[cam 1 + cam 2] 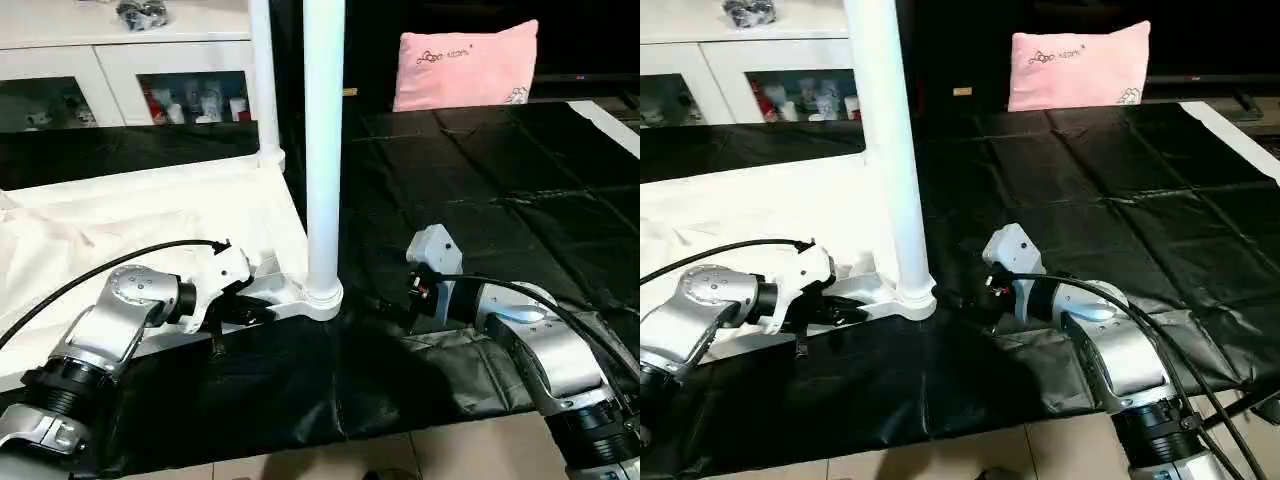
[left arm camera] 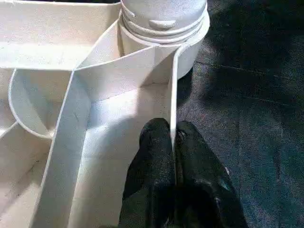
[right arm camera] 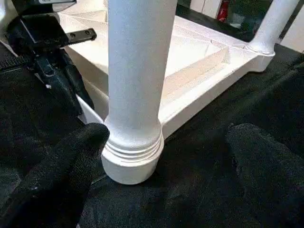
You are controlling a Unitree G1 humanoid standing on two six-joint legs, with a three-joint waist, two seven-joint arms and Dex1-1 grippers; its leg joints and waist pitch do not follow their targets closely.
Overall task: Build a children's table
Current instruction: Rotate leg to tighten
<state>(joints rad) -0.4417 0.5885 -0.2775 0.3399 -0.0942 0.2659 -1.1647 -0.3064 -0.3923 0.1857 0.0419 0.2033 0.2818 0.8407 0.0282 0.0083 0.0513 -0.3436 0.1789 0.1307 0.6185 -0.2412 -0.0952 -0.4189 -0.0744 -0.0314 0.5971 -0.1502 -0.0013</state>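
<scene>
We see the tabletop [image 1: 150,215] upside down on the black sheet [image 1: 480,190], a leg [image 1: 323,150] upright in its corner socket [image 3: 130,164]. The left gripper [image 2: 173,142] pinches the tabletop's rim at nine o'clock of the leg; the right gripper [image 3: 166,156] stands wide apart short of the socket.

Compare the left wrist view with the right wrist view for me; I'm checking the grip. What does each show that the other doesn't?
Left wrist view: the left tool shut on the thin side wall of the tabletop, one finger either side.

Right wrist view: the right tool open, its fingers short of the near leg, and a second leg standing at the far corner.

Both: the near leg seated in its corner socket, the ribbed underside, the black mat.
</scene>
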